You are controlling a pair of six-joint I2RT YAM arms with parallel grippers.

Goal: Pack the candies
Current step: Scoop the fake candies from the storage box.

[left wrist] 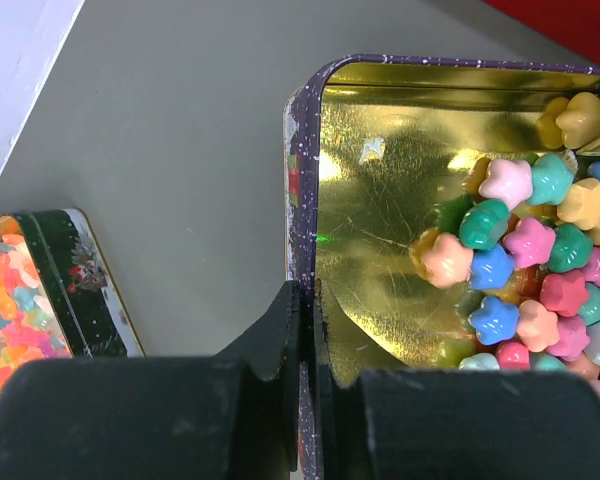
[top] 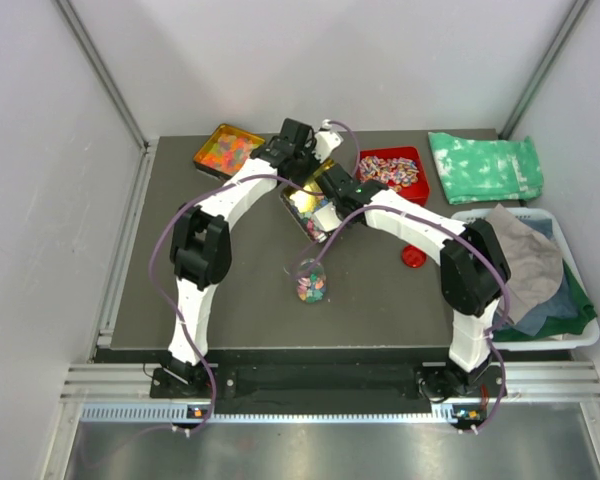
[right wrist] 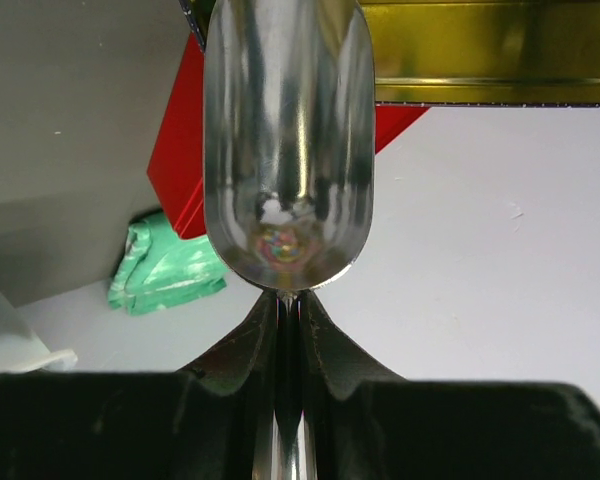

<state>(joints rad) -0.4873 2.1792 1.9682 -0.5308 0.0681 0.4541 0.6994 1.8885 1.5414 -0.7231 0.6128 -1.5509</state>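
The candies (left wrist: 525,270) are small flower-shaped sweets in pink, blue, green and yellow, heaped at the right end of a gold-lined tin (left wrist: 380,190). My left gripper (left wrist: 306,290) is shut on the tin's back-left wall, one finger outside and one inside. My right gripper (right wrist: 288,298) is shut on the handle of a metal scoop (right wrist: 285,140). The scoop's bowl is empty and its tip reaches the tin's rim (right wrist: 480,92). In the top view both arms meet over the tin (top: 310,208). A small clear jar of mixed candies (top: 312,284) lies nearer the arm bases.
A tin of orange-yellow gummies (top: 225,150) stands back left, and a red tray of striped wrapped sweets (top: 392,170) back right. A green cloth (top: 485,165) and a white basket of cloths (top: 570,335) lie at the right. A red lid (top: 414,257) lies beside the right arm.
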